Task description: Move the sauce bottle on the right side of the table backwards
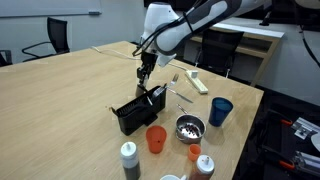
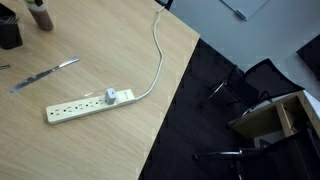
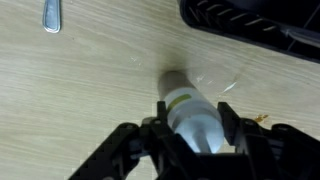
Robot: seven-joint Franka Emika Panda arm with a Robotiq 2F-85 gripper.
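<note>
In the wrist view the sauce bottle, slim and pale white with a yellow-green band, stands between my gripper's two black fingers, which are opening around it. Its far end points at the wooden table. I cannot tell whether it rests on the table or hangs just above it. In an exterior view my gripper points down just behind the black basket, and the bottle is hard to make out there.
The black basket is close ahead, and a metal utensil lies to the side. Nearby stand an orange cup, a metal bowl, a dark blue cup, a grey bottle and an orange bottle. A power strip lies near the table edge.
</note>
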